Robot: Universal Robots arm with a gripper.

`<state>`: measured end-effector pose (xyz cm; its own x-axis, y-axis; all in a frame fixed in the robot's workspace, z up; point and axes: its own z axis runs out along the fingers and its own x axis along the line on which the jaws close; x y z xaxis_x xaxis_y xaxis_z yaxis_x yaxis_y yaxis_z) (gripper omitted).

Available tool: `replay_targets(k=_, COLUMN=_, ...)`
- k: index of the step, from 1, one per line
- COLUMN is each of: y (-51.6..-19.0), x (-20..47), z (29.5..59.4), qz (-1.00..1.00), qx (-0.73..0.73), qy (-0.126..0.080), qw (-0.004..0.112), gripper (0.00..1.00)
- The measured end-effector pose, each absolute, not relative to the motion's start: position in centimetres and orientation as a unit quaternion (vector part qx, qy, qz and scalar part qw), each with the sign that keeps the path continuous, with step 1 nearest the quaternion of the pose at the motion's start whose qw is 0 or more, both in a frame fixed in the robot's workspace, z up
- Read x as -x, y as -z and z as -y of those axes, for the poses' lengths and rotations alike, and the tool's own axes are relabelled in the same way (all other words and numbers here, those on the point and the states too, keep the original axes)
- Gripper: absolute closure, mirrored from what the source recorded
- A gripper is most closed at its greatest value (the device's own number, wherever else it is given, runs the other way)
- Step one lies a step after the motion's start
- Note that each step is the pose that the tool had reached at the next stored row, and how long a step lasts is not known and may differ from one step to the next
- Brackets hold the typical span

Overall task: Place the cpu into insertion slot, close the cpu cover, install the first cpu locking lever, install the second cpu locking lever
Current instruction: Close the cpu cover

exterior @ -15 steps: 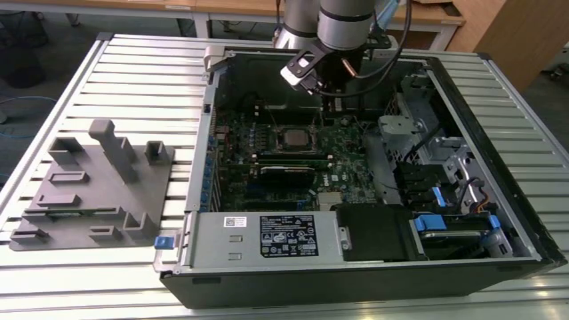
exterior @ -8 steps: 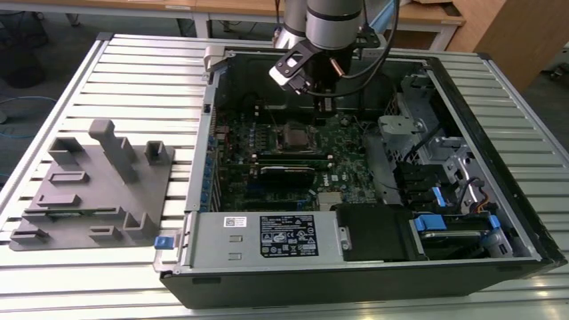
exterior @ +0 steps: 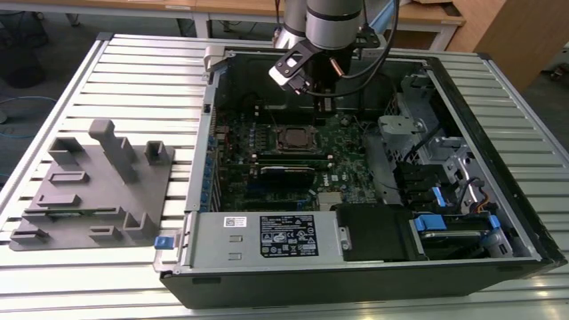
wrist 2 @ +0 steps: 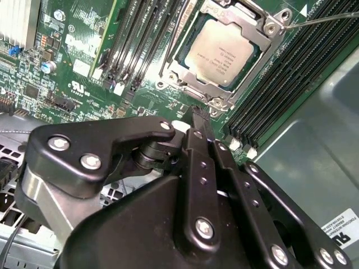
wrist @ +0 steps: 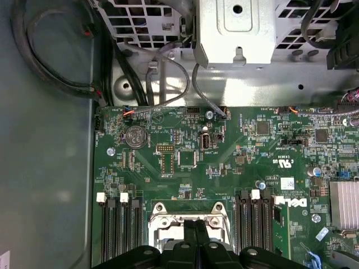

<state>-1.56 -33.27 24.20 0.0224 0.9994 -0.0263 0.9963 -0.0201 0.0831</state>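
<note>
A slatted metal table (exterior: 133,67) carries an open computer case (exterior: 311,288) lying on its side, with a grey moulded fixture (exterior: 89,200) beside it on the exterior view's left. My arm reaches down into the far part of the case, and my gripper (exterior: 323,100) hangs over the green circuit board (wrist: 224,168), clear of it and close to one edge of the insertion slot (exterior: 294,139). In both wrist views my two black fingers are pressed together at the tips with nothing visible between them, so my gripper (wrist 2: 197,115) is closed and carries nothing. The cpu (wrist 2: 224,53) lies flat in the slot, its silvery top facing up. The cpu cover (wrist 2: 266,45) lies down around it, framing the chip through its window. A thin locking lever (wrist 2: 171,45) runs along one side of the socket, and the other locking lever (wrist 2: 325,18) sticks out from a corner across the long black memory slots (wrist 2: 291,73); I cannot tell whether either one is hooked down. In the first wrist view my fingertips (wrist: 190,225) hide part of the socket.
</note>
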Motion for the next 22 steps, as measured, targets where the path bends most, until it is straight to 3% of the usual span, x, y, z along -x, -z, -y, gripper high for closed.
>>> replay_targets(k=6, y=-24.2, x=1.6, z=33.3, qz=-0.699, qx=-0.714, qy=-0.012, qw=0.032, gripper=0.89)
replay_targets(k=22, y=-24.1, x=2.6, z=33.3, qz=-0.699, qx=-0.714, qy=-0.012, qw=0.031, gripper=0.89)
